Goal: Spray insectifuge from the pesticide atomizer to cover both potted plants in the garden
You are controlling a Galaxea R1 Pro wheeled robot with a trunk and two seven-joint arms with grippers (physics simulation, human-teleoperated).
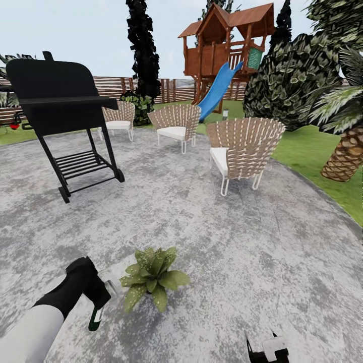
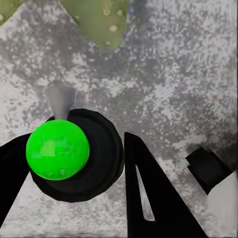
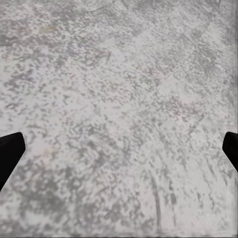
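The pesticide atomizer [image 1: 96, 316] is clamped in the left gripper [image 1: 99, 297], at 9 o'clock of the potted plant [image 1: 153, 276]. It is judged light and rigid (slim body preferred for grasping). The right gripper [image 3: 119, 148] is spread, empty.

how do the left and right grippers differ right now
The left gripper is shut on the pesticide atomizer, held beside the potted plant; the right gripper holds nothing. In the wrist views, the left one's fingers sit close around the bottle, while the right one's fingers are spread wide over bare patio. Both hang low over the grey patio.
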